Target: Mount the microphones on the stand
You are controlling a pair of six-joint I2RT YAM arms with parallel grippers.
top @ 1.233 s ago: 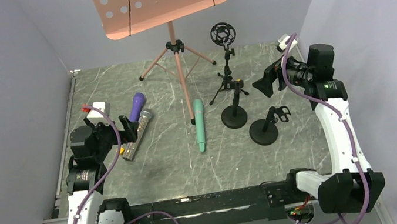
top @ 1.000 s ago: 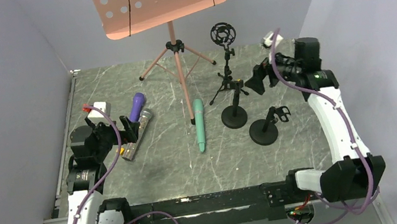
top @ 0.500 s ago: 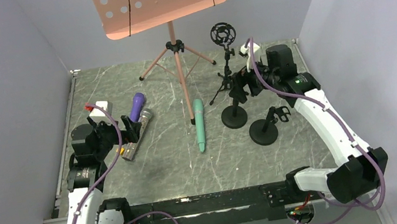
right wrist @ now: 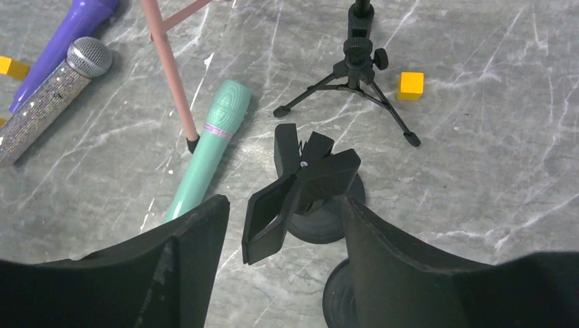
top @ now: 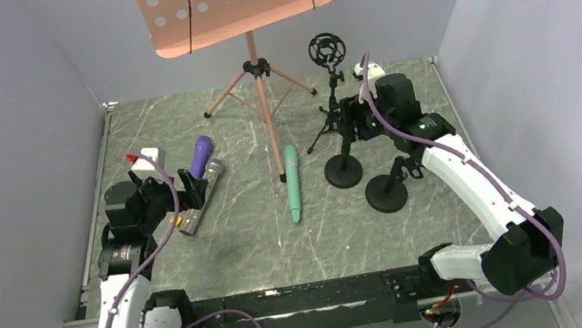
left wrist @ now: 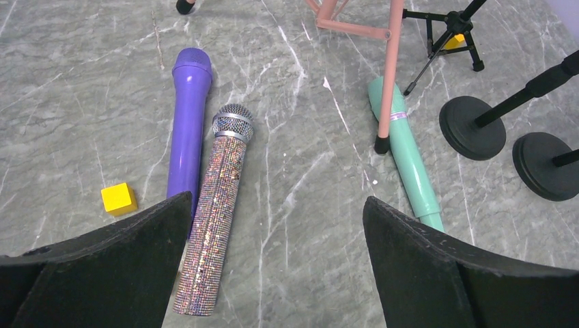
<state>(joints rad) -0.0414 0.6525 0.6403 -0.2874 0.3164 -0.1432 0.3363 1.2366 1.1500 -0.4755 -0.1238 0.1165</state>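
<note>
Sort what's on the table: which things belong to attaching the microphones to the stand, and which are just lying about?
Belongs to the job:
- mint green microphone
- purple microphone
- glittery silver microphone
- round-base clip stand
- second round-base stand

Lying about, as far as I can judge:
- pink music stand
- tripod with shock mount
- yellow cubes

No legible text — no labels, brands or numbers.
</note>
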